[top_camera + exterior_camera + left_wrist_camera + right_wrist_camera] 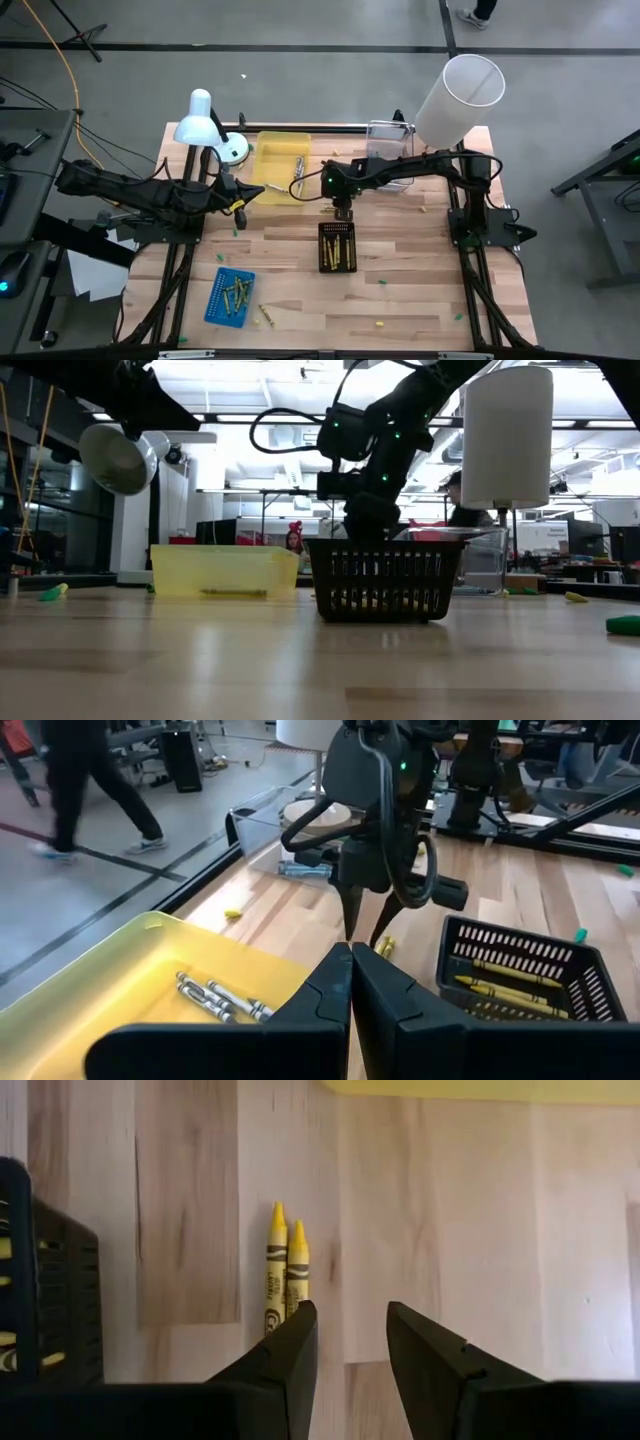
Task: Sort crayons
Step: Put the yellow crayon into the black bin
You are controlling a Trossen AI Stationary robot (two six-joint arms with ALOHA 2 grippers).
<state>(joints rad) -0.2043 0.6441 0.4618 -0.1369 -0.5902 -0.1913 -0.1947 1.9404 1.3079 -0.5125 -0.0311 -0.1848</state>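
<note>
Two yellow crayons [283, 1270] lie side by side on the wood between the yellow tray [283, 150] and the black basket [338, 247]. My right gripper [352, 1342] hangs open just above the table beside them, fingers pointing down, one finger over their near ends. The basket holds yellow crayons [500, 985]. Greyish crayons [218, 999] lie in the yellow tray, and green crayons [237, 292] in the blue tray [222, 300]. My left gripper [351, 990] is shut and empty, raised at the yellow tray's near left corner.
A clear box [390, 150] and a tall white cylinder [458, 95] stand at the back right. A white desk lamp [205, 122] stands at the back left. Small green and yellow specks dot the wood. A person walks on the floor beyond the table [90, 780].
</note>
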